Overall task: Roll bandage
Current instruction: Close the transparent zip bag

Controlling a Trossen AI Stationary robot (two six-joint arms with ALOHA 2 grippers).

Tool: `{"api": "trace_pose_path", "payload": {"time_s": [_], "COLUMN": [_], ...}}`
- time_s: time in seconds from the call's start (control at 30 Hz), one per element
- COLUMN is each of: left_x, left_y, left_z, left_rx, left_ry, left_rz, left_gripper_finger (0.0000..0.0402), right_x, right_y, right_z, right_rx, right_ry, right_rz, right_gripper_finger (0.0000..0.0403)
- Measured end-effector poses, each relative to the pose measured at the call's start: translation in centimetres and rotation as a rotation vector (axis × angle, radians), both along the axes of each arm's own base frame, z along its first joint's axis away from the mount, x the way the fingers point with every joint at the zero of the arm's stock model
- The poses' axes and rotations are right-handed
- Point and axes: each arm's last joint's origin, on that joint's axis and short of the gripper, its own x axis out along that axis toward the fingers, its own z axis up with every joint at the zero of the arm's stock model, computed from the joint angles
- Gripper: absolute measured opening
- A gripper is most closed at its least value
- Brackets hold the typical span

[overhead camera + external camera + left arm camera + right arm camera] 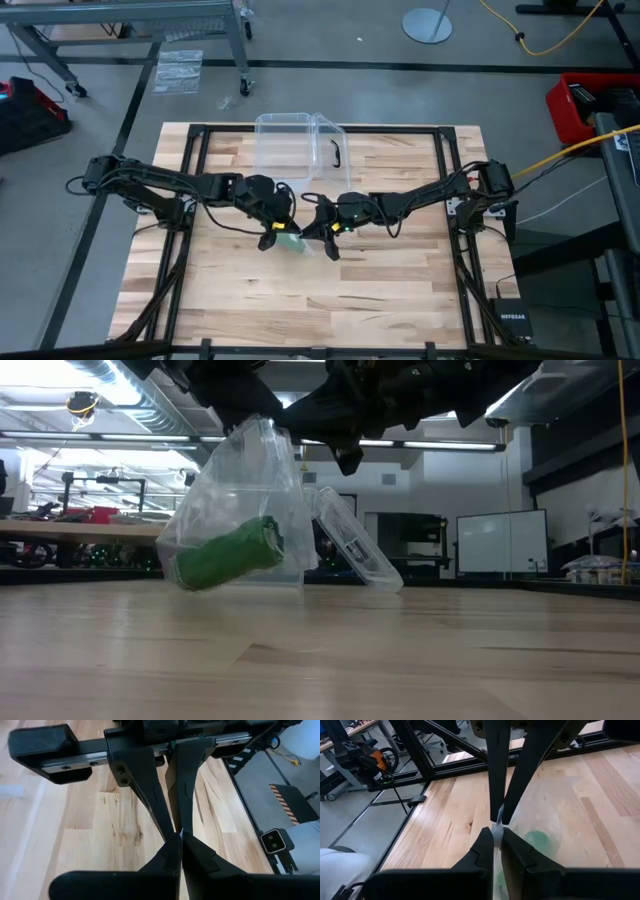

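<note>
The bandage (228, 555) is a stubby green roll lying on its side in the bottom of a crinkly clear plastic wrapper (250, 500). The wrapper hangs above the middle of the table. My left gripper (277, 236) and my right gripper (320, 238) meet tip to tip over it, both shut on the wrapper's top. In the right wrist view the green bandage (538, 840) shows through the film below the fingers. Neither gripper touches the bandage itself. My left gripper pinches the wrapper's thin clear top edge (179, 832) between its two fingertips, slanting down from the table's left. The wrapper hangs below, apparently clear of the table. My right gripper pinches the same top edge (498, 826) between its fingertips, slanting down from the table's right, right against the left gripper's fingers. The film (496, 870) trails down between them, with the roll in the bottom.
A clear plastic box (300, 150) with a black handle (337, 153) stands open at the far middle of the table, just behind the grippers; in the low view the box (355, 550) shows behind the wrapper. Bare wood (330, 300) lies toward the near edge.
</note>
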Motion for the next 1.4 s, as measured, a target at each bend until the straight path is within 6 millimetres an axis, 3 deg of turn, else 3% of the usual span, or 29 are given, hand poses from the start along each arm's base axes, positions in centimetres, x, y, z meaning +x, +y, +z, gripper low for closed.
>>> {"api": "trace_pose_path", "payload": {"time_s": [0.17, 0.3, 0.7, 0.87, 1.17, 1.4], "left_x": [-0.3, -0.6, -0.8, -0.9, -0.8, -0.3], "left_y": [0.2, 0.3, 0.3, 0.2, -0.3, -1.4], "left_z": [0.5, 1.9, 1.6, 1.4, 0.7, -0.2], "left_rx": [-0.002, -0.001, -0.044, -0.018, -0.019, -0.009], "left_ry": [-0.019, -0.094, -0.048, -0.038, 0.012, 0.046], "left_rz": [0.008, 0.016, 0.039, 0.022, 0.003, -0.041], "left_gripper_finger": [0.0000, 0.0001, 0.0006, 0.0036, 0.0124, 0.0145], "right_x": [0.0, -0.2, -0.2, -0.2, -0.1, 0.0], "right_y": [0.0, 0.2, 0.1, 0.1, 0.1, 0.0], "right_z": [0.0, -1.1, -0.8, -0.7, -0.5, -0.1], "right_rx": [0.000, -0.002, -0.004, -0.009, -0.009, -0.010], "right_ry": [0.004, 0.077, 0.064, 0.052, 0.025, -0.011], "right_rz": [0.002, 0.022, 0.012, 0.014, 0.013, 0.003], "right_gripper_finger": [0.0019, 0.0019, 0.0019, 0.0019, 0.0019, 0.0019]}}
